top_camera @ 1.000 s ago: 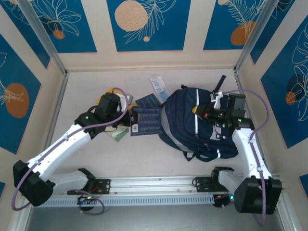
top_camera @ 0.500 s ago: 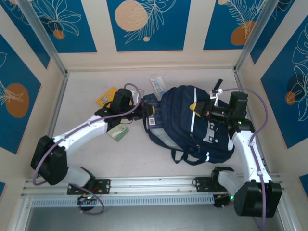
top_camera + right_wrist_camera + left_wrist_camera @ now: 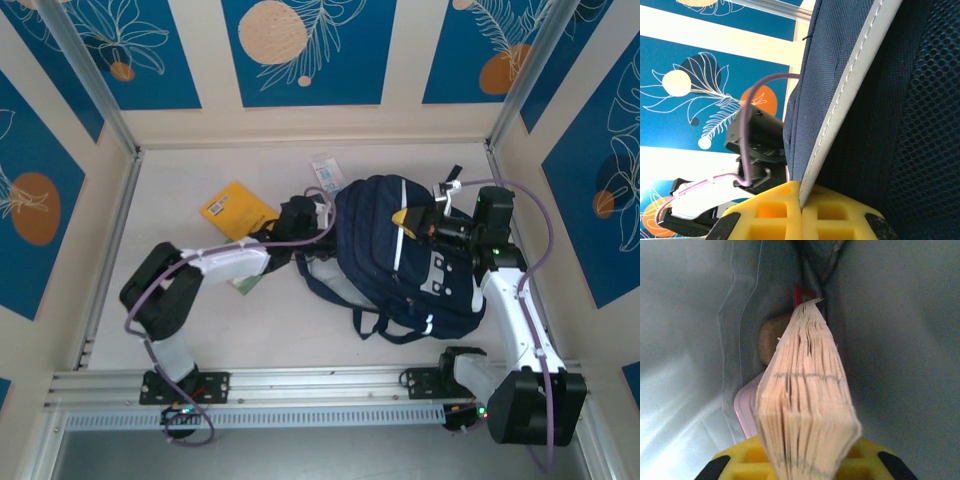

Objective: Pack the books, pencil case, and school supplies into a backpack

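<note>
While my left tool (image 3: 805, 462) is clamped on a book (image 3: 802, 400) held inside the backpack (image 3: 372, 228), which lies right of centre on the counter (image 3: 290, 335), my right tool (image 3: 801, 210) pinches its white-piped edge. A yellow book (image 3: 237, 208) lies flat farther left, apart.

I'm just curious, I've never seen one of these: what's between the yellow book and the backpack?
In the top view, the left arm spans that gap, its dark wrist reaching into the open mouth of the backpack.
</note>
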`<state>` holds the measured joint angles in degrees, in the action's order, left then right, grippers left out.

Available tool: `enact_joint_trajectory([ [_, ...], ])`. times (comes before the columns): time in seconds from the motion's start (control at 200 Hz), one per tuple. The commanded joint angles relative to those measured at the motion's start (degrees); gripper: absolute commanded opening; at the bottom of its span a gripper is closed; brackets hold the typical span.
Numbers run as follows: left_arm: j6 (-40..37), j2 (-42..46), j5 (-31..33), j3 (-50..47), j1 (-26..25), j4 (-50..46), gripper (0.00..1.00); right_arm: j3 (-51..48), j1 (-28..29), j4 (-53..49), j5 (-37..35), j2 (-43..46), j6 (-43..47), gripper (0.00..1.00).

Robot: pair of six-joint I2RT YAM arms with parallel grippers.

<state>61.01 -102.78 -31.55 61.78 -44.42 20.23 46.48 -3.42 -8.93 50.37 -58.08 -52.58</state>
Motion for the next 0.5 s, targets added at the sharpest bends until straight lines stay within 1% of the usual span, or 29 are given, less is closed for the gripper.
enact_joint_trajectory([
  [0.0, 4.96, -3.22, -1.74, 4.09, -1.75, 10.83, 0.0, 2.79, 0.35, 7.86, 5.22, 0.86, -2.57, 0.0],
  [0.065, 6.65, -5.9, -1.2, 5.54, -2.45, 13.11, 0.0, 2.56, 0.34, 8.52, 5.25, 0.82, -2.91, 0.0],
  [0.21, 8.85, -11.78, -0.43, 10.38, -5.08, 14.75, 0.0, 1.33, 0.34, 10.29, 4.66, 0.76, -4.22, 0.0],
  [0.295, 8.89, -15.36, -0.95, 14.69, -6.82, 12.94, 0.0, 0.64, 0.26, 11.54, 4.48, 0.76, -5.05, 0.0],
  [0.355, 7.35, -17.71, -1.31, 18.44, -7.81, 8.08, 0.0, 0.15, 0.19, 11.89, 4.07, 0.77, -5.16, 0.0],
  [0.43, 5.42, -20.19, -1.68, 22.35, -8.58, 1.86, 0.25, -0.19, -0.16, 11.89, 3.75, 0.78, -5.18, 0.0],
  [0.495, 5.04, -21.06, -2.18, 23.43, -8.66, 0.37, 0.44, -0.49, -0.67, 11.33, 3.37, 0.87, -5.07, 0.0],
])
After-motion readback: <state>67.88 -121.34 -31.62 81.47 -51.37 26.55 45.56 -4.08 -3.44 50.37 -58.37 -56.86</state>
